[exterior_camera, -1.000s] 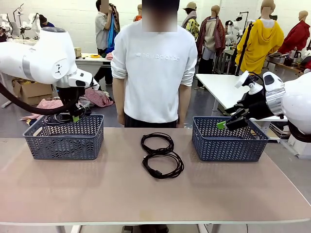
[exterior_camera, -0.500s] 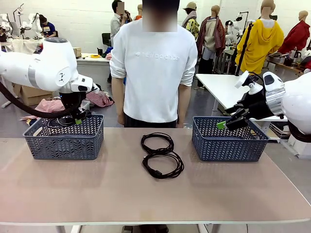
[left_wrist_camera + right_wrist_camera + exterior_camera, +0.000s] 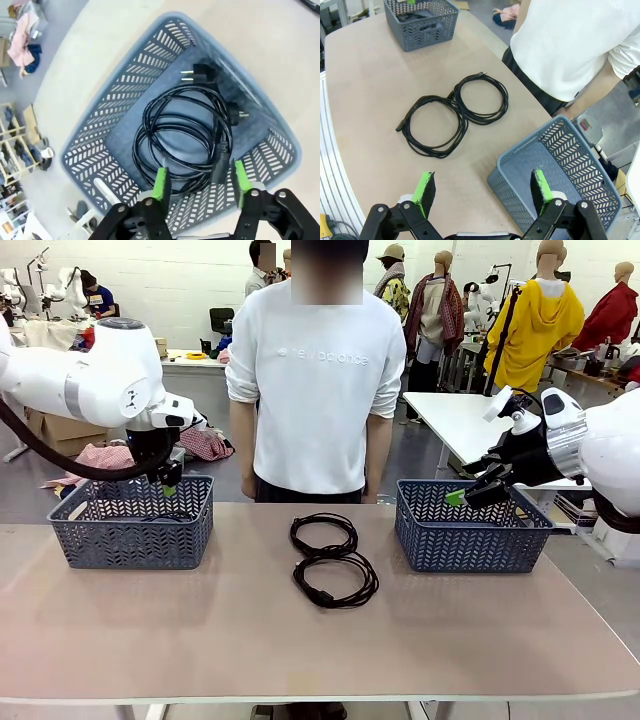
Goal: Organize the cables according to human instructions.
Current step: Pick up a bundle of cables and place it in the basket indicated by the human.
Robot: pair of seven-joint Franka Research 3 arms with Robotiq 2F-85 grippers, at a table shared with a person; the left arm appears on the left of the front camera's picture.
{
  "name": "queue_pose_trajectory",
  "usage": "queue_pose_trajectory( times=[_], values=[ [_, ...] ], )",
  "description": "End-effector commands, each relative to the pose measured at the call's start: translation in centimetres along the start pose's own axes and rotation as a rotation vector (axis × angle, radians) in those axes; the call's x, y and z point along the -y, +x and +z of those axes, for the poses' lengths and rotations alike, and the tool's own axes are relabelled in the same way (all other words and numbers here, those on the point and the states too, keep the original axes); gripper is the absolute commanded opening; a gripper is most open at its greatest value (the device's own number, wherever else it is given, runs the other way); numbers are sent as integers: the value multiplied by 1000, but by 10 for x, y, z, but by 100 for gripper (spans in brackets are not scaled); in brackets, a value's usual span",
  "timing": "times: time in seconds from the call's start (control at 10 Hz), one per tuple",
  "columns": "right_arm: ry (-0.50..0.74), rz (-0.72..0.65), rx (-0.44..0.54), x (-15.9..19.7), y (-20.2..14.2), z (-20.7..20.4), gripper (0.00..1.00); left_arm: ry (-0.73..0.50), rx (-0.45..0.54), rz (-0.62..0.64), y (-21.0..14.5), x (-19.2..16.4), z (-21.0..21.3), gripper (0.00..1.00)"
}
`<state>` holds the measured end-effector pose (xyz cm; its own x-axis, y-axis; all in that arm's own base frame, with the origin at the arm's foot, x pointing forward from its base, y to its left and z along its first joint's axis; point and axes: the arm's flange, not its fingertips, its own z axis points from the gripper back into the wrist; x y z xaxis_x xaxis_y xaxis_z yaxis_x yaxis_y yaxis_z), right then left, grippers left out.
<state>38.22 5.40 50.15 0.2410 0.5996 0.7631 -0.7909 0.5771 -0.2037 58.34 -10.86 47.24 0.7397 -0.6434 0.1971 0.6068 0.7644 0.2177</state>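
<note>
Beige tabletop (image 3: 200,640) stretched under both arms. Directly beneath the left claw (image 3: 199,167), spread wide and empty, the left basket (image 3: 100,130) held coiled cables (image 3: 142,135), seemingly sorted there. The right claw (image 3: 481,175) hung even wider above the empty-looking right basket (image 3: 580,165). Two loose coils (image 3: 457,102) lay ahead of it, probably awaiting the person's (image 3: 320,380) word.

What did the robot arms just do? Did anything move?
The left gripper let go of its cable, which dropped into the left basket, and the arm shifted slightly right. The right gripper, the person and the two cables on the table stayed put.
</note>
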Motion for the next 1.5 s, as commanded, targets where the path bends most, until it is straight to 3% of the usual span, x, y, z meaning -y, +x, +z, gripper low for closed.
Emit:
queue_pose_trajectory(
  times=[0.0, 0.1, 0.3, 0.6, 0.7, 1.4],
  values=[
    [1, 3, 6, 1, -1, -2, 100, 7, -13, 7, 9, 2, 4, 76],
    [1, 3, 6, 1, -1, -2, 100, -10, -9, 5, 11, 3, 9, 93],
    [1, 3, 6, 1, -1, -2, 100, -42, -4, 12, 12, 3, 13, 100],
    [1, 3, 6, 1, -1, -2, 100, -96, 15, 39, 11, 7, 9, 100],
    [1, 3, 6, 1, -1, -2, 100, -42, -4, 13, 12, 7, 11, 100],
    [1, 3, 6, 1, -1, -2, 100, -42, -4, 13, 12, 7, 11, 100]
  ],
)
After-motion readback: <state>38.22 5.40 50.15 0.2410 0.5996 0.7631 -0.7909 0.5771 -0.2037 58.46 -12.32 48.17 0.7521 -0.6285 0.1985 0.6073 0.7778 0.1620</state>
